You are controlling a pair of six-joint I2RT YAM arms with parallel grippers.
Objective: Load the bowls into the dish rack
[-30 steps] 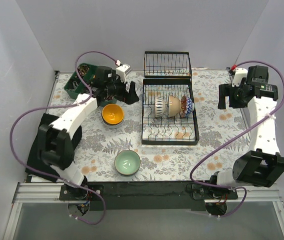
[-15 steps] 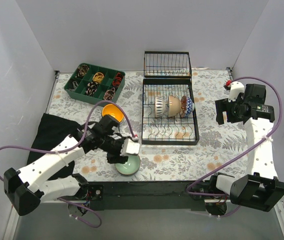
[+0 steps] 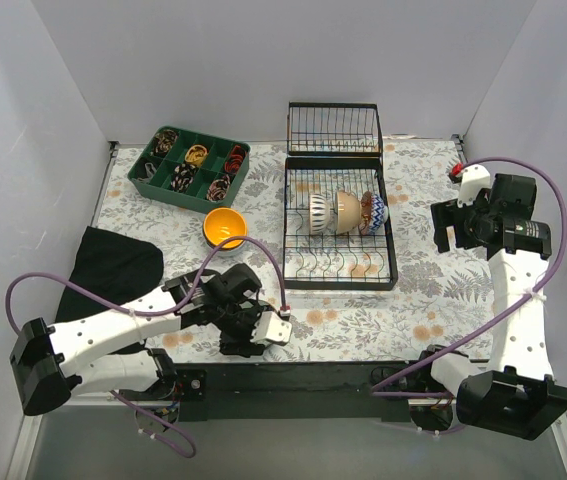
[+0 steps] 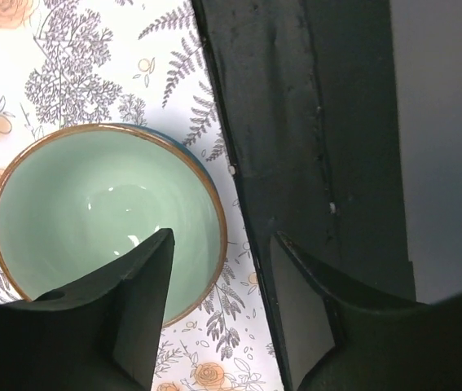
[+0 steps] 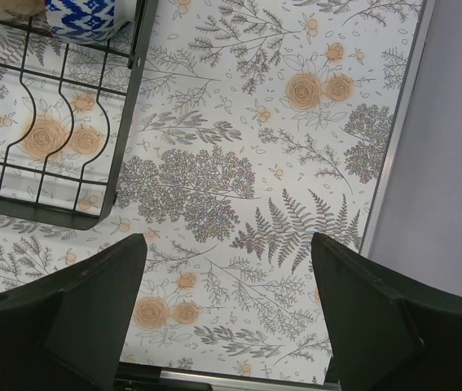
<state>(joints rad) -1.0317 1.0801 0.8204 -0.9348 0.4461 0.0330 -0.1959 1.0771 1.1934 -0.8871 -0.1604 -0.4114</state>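
Note:
The pale mint green bowl (image 4: 104,216) sits upright near the table's front edge. My left gripper (image 4: 218,309) is open just above it, one finger over the bowl's inside and the other over the black front strip, with the rim between them. In the top view that gripper (image 3: 250,335) hides the bowl. An orange-yellow bowl (image 3: 225,227) stands left of the black dish rack (image 3: 338,272). Three bowls stand on edge in the rack: a white patterned one (image 3: 318,212), a beige one (image 3: 346,209) and a blue patterned one (image 3: 374,212). My right gripper (image 3: 452,222) is open and empty, right of the rack.
A green compartment tray (image 3: 189,167) of small items stands at the back left. A black cloth (image 3: 113,262) lies at the left. The rack's near right corner (image 5: 92,216) and the blue patterned bowl (image 5: 84,16) show in the right wrist view, and the table's right edge (image 5: 389,163) is close.
My left arm has swung from the green tray at the back down to the front edge and now sits over the mint bowl. My right gripper has barely moved.

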